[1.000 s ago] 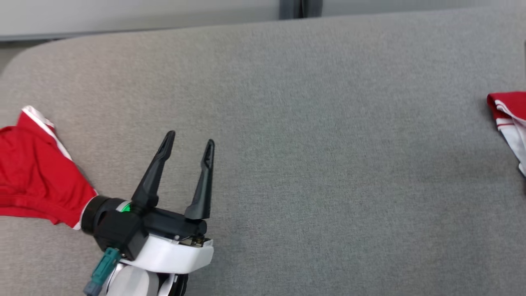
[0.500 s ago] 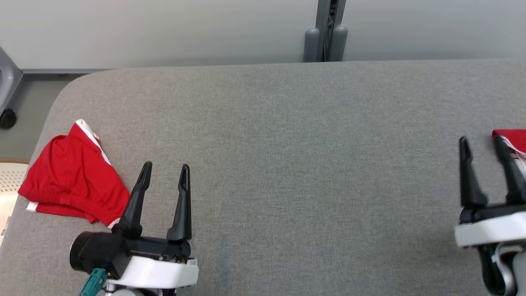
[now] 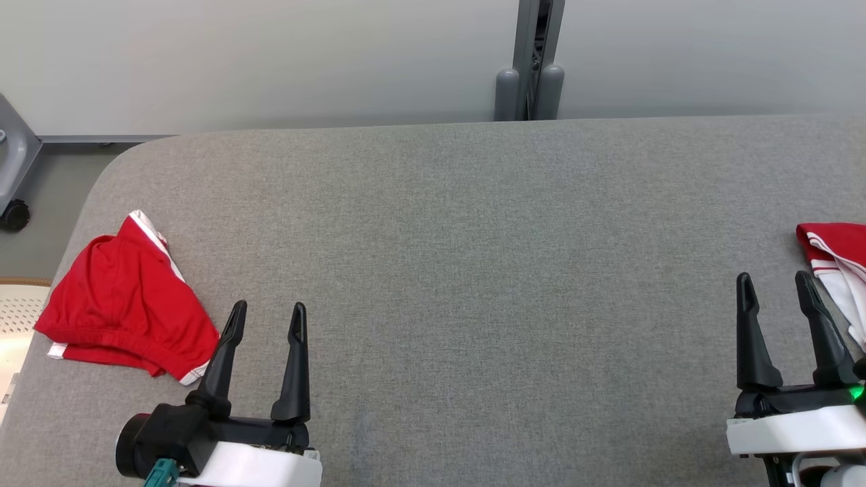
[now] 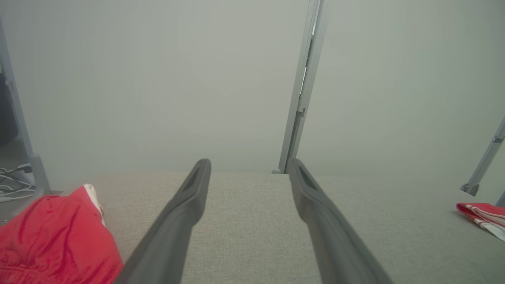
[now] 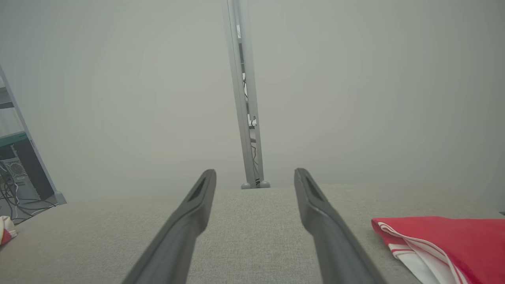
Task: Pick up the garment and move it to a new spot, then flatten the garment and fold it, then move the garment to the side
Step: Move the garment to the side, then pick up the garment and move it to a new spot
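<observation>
**Both claws open and empty**

Head view: a folded red cloth garment with white trim point(image 3: 125, 297) lies at the left of the soft grey table point(image 3: 473, 270), just beside the left gripper point(image 3: 268, 309). The right gripper point(image 3: 773, 277) is near a red-and-white striped cloth point(image 3: 835, 260). Both grippers are wide open and hold nothing.
Left wrist view: the garment is at the lower left.
Right wrist view: the striped cloth is at the lower right.

I work in a lab-like test room: grey padded table point(image 3: 473, 237), bare wall panels point(image 3: 270, 61) joined by a metal post point(image 3: 531, 61), computer tower point(image 5: 16, 170) with loose cables point(image 5: 17, 211).
</observation>
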### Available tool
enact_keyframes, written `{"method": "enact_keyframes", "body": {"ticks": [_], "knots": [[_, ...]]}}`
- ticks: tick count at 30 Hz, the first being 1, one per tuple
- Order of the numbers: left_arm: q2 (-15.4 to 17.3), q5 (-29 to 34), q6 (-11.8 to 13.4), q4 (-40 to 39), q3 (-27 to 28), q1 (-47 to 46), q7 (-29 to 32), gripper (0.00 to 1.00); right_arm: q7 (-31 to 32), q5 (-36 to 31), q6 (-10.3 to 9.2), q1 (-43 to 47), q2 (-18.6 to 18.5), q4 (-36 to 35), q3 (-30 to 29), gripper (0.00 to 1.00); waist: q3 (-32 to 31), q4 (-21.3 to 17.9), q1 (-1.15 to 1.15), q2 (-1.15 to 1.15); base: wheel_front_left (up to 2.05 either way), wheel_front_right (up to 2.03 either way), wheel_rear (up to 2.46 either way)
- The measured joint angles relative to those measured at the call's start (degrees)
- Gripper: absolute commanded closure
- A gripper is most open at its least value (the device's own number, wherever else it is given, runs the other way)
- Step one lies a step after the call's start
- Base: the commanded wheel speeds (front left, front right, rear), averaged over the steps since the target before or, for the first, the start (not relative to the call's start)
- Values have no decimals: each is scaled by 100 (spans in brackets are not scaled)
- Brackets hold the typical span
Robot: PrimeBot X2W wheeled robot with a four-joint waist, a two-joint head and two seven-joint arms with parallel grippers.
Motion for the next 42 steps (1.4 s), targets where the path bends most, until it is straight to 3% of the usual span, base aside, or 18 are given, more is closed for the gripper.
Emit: {"method": "enact_keyframes", "body": {"ticks": [23, 29, 42], "knots": [[-2, -16, -42, 89, -143, -12, 0, 0, -1, -90, 0, 130, 79, 8, 56, 0, -40, 217, 0, 0, 0, 0, 0], [-2, -34, -9, 52, -274, -41, -1, 0, -1, -85, 0, 233, 71, -18, 77, 0, -21, 681, 0, 0, 0, 0, 0], [2, -111, 101, 22, -213, 31, 0, 0, -1, -133, 0, 257, -51, 7, 486, 0, -10, 2134, 0, 0, 0, 0, 0]]}}
